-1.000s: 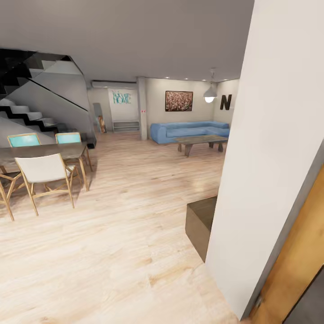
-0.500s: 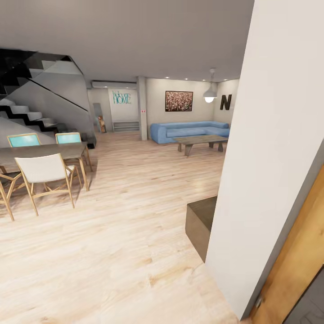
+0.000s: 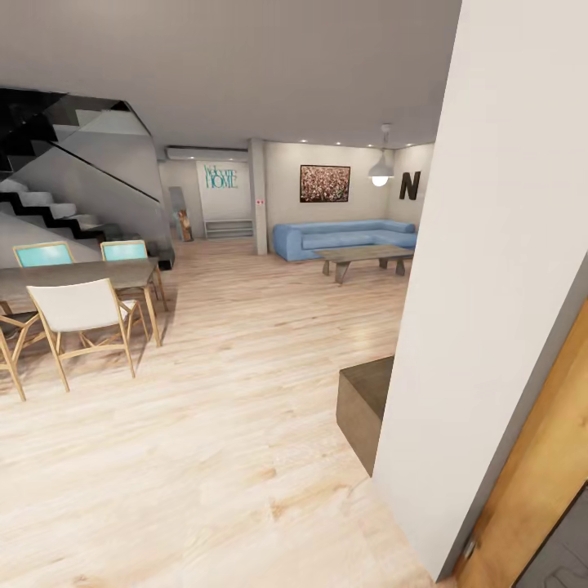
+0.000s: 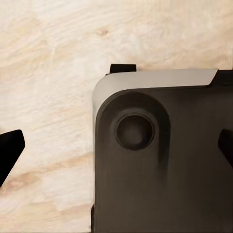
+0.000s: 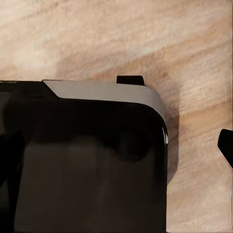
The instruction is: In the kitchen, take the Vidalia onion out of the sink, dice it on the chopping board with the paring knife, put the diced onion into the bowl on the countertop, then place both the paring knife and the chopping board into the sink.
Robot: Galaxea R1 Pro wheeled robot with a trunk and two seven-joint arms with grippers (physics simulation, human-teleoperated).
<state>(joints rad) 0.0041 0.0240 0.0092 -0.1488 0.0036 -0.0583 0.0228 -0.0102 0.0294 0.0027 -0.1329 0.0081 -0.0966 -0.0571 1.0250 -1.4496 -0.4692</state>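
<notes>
Both pincers hang spread and empty over the pale wood floor (image 3: 204, 457) beside the robot's dark base (image 4: 160, 165), facing a living room with a dining desk (image 3: 77, 273) and blue sofa (image 3: 343, 237).

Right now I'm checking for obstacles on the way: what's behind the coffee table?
A blue sofa stands directly behind the coffee table, against the far wall, with a framed picture above it. The table hides the sofa's lower front, and the near white wall covers its right end.
</notes>
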